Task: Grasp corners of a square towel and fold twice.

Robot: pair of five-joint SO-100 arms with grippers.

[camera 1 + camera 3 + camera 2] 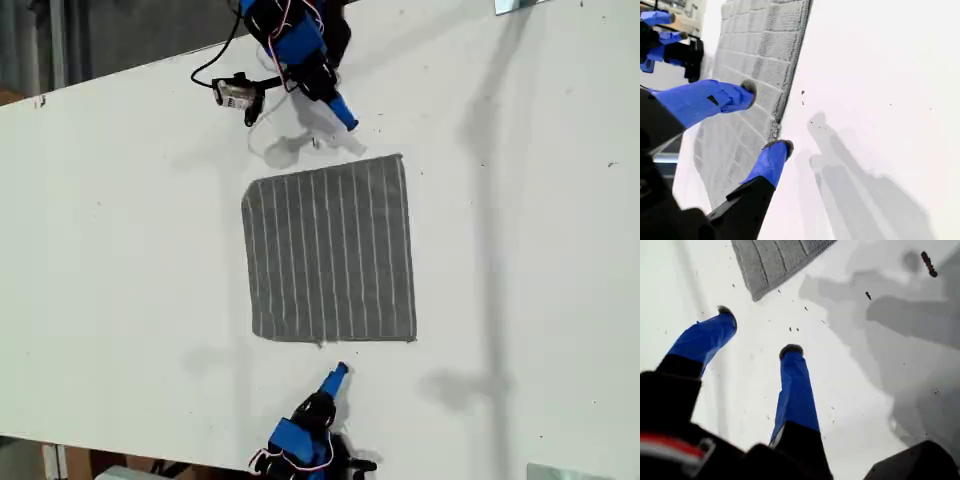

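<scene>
- White desk point(120, 250) is filling the exterior view, with a dark floor strip showing along that view's top left.
- A thin square grey towel with thin white stripes point(330, 250) is lying flat and unfolded near the middle of the desk.
- My second gripper point(338, 373), blue-fingered, is hovering just beside the towel's lower edge in the exterior view. Its jaws are standing partly open with nothing between them, and one fingertip point(781, 146) is sitting at the cloth's border.
- My first gripper point(345, 118) is hanging near the towel's upper edge in the exterior view. Its jaws are partly open and empty, and a plain grey corner point(756, 296) is lying ahead of them, apart.
</scene>
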